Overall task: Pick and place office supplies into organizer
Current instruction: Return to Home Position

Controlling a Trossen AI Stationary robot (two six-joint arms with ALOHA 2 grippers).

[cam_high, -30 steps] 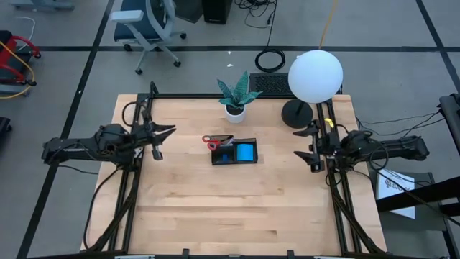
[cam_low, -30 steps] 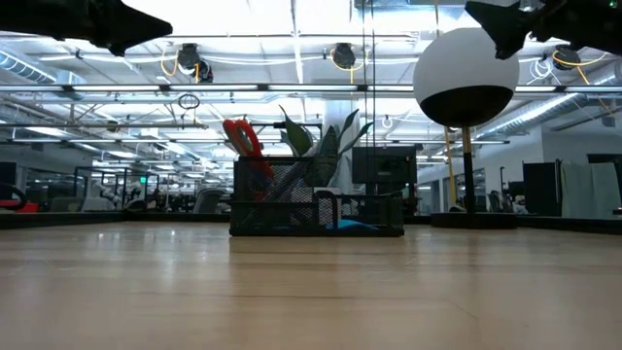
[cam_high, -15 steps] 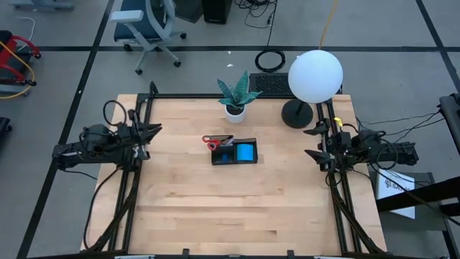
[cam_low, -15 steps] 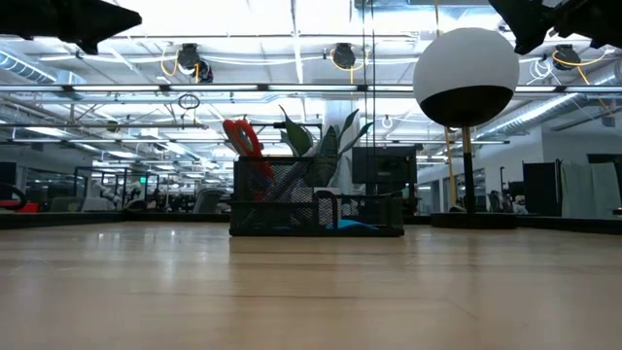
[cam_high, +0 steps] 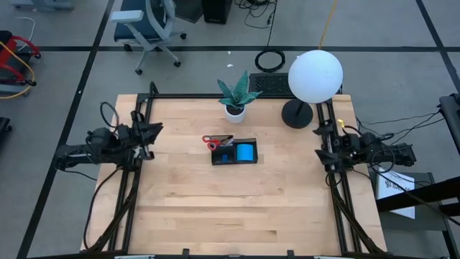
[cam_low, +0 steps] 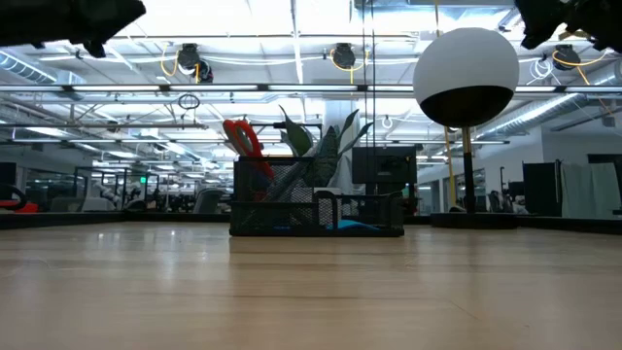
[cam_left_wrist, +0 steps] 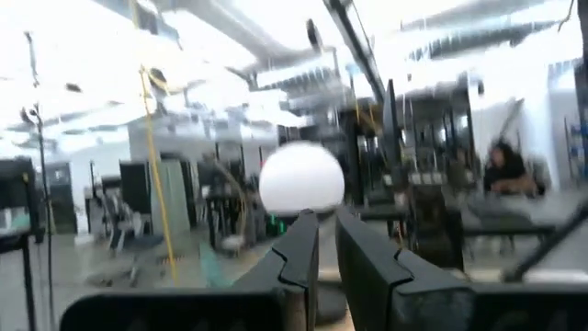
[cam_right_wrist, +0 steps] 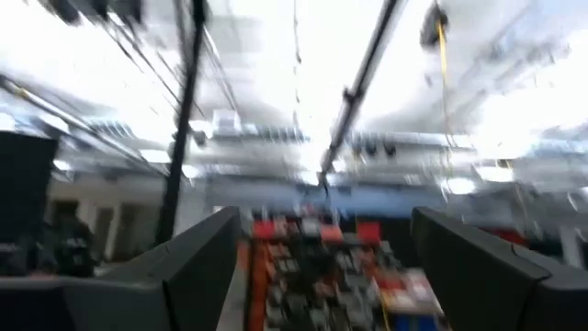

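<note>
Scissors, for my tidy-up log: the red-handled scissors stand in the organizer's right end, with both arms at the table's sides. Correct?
No: the red-handled scissors stand in the left end of the organizer, as the low view shows. The rest is right.

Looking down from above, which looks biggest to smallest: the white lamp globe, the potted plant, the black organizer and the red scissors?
1. White lamp globe, though it sits higher, nearer the camera.
2-3. Potted plant and black organizer look about alike, so I won't rank them.
4. Red scissors, smallest.
</note>
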